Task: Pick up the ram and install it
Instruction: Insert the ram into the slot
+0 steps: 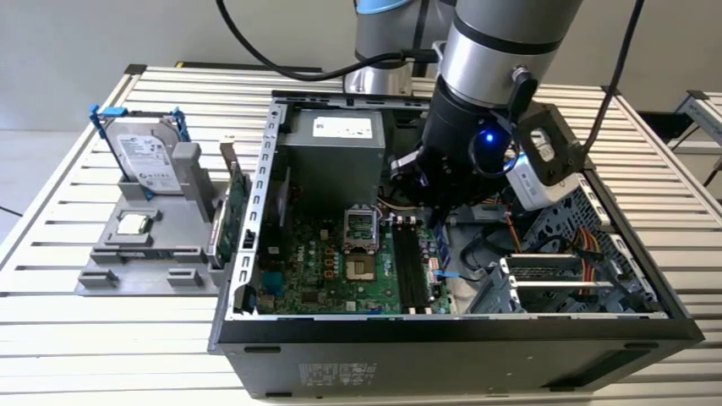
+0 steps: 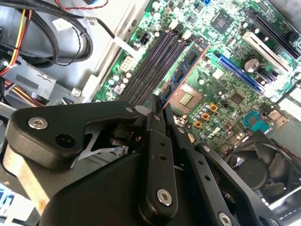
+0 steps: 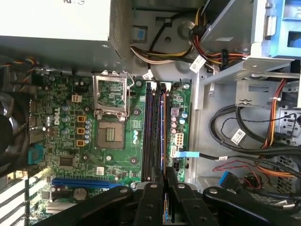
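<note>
Slatted metal table [image 1: 68,338] carries an open black case [image 1: 451,347] with a green motherboard [image 1: 327,271] inside, and a grey stand [image 1: 147,254] holding a hard drive [image 1: 147,156] at the exterior view's left. Over the case, the arm [image 1: 496,59] reaches down to the memory slots [image 3: 150,127]. Its claw [image 2: 157,115] is closed on the ram [image 2: 181,75], which stands edge-down along those slots beside the processor socket [image 3: 111,101].
</note>
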{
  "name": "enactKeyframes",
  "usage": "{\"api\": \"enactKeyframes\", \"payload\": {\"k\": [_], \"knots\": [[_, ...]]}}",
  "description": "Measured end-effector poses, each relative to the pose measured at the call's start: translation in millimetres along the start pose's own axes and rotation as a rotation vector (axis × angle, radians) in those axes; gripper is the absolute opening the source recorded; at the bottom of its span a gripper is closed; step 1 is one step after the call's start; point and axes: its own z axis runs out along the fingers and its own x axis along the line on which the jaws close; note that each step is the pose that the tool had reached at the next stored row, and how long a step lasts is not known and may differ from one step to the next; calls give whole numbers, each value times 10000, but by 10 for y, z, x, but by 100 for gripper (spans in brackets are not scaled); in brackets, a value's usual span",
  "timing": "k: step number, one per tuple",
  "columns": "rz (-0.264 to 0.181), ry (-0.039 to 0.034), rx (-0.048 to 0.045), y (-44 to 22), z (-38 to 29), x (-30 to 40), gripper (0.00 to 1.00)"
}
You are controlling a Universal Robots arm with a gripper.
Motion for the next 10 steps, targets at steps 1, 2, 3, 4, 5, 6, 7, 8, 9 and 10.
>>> {"api": "enactKeyframes", "payload": {"k": [1,2,3,4,5,6,7,8,9,10], "knots": [[0,0,7,0,3,0,0],[0,0,13,0,5,0,0],[0,0,19,0,9,0,0],[0,0,24,0,13,0,0],[0,1,28,0,16,0,0],[0,1,32,0,21,0,0],[0,1,35,0,25,0,0],[0,1,39,0,29,0,0],[0,1,43,0,34,0,0],[0,2,49,0,37,0,0]]}}
